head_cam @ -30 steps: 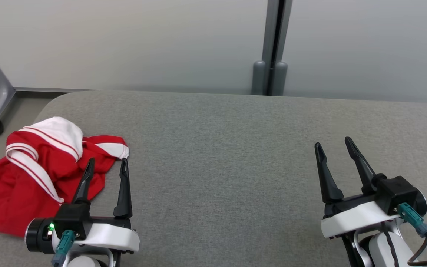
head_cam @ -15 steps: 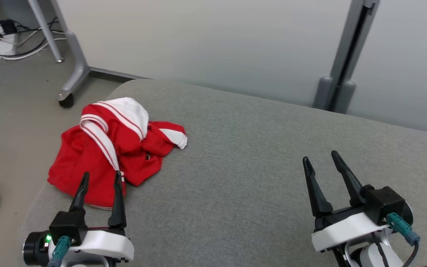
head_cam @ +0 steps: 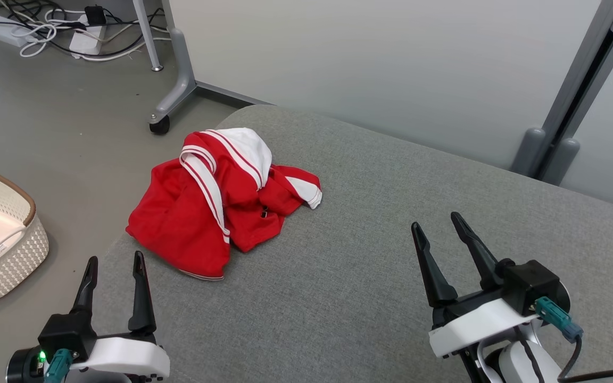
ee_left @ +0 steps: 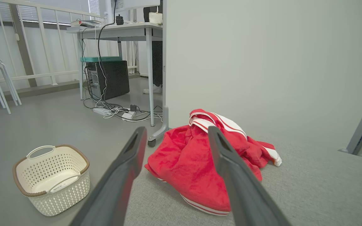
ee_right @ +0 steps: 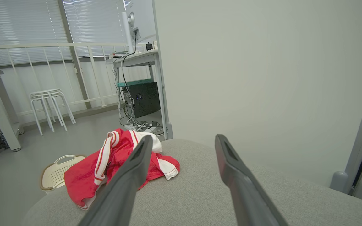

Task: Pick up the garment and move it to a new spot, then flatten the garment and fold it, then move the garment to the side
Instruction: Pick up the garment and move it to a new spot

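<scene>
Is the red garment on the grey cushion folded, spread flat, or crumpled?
Crumpled. The red garment lies in an uneven heap near the corner of the grey cushion, with its white striped trim twisted over it.

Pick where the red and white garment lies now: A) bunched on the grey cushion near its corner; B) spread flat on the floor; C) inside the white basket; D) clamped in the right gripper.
A: the garment sits crumpled on the grey cushion by its rounded corner, apart from the basket on the floor.
</scene>
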Robot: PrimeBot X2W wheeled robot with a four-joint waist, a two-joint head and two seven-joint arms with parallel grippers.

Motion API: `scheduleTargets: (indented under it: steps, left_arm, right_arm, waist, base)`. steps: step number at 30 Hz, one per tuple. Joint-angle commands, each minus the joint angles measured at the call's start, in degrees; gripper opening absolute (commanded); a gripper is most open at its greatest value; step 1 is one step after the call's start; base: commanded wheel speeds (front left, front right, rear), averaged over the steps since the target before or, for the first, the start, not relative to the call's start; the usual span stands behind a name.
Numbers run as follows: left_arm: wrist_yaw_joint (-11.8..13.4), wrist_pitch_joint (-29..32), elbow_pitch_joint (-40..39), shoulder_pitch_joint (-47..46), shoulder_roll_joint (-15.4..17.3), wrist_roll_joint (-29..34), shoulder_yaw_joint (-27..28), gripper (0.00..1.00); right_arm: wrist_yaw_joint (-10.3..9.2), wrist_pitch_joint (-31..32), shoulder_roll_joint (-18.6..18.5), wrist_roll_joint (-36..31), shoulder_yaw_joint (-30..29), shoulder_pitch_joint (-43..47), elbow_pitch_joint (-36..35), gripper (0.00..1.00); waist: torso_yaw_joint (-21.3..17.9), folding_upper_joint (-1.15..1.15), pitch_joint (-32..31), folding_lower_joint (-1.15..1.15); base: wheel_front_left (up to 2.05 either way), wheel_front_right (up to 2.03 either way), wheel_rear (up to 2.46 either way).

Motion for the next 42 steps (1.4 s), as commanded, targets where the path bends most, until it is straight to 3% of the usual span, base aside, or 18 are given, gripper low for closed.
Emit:
scheduleTargets:
  steps: [1,8,13,16,29,42]
  left_arm:
    - [-0.13,-0.12,-0.25,0.76,0.22,-0.59,0.37,1.0]
    - [-0.87,-0.12,0.47,-0.44,0.22,-1.53,0.46,1.0]
    - [-3.52,1.55,3.49,-4.99,1.37,-3.32,0.25,1.0]
    - [-6.29,8.42,6.06,-10.75,3.94,-5.9,0.55,1.0]
    - [-9.59,34.43,18.22,-27.19,11.58,-18.14,2.14,1.0]
    - [-10.02,42.25,28.49,-33.75,14.82,-29.58,-0.41,1.0]
  right_arm:
    - [0.1,-0.28,-0.28,0.5,0.15,-0.7,0.13,1.0]
    - [0.1,-0.28,-0.26,0.85,-0.33,-0.61,-0.28,1.0]
    - [0.1,-0.28,-0.25,0.02,-2.02,0.24,-1.18,1.0]
    - [0.1,-0.28,-0.31,-0.82,-3.1,0.32,-2.18,1.0]
    - [0.11,-0.28,-1.9,-1.32,-3.04,-5.37,-3.87,1.0]
    - [0.11,-0.28,-2.63,-0.96,-2.99,-9.2,-4.75,1.0]
  waist:
    - [0.12,0.0,0.17,0.0]
    - [0.09,0.0,0.3,0.0]
    - [-0.11,0.0,1.48,0.0]
    - [-0.97,0.0,3.18,0.0]
    - [-8.71,0.0,12.95,0.0]
    - [-14.22,0.0,19.43,0.0]
  base:
    - [0.0,0.0,0.0]
    - [0.0,0.0,0.0]
    - [0.0,0.0,0.0]
    - [0.0,0.0,0.0]
    - [0.0,0.0,0.0]
    - [0.0,0.0,0.0]
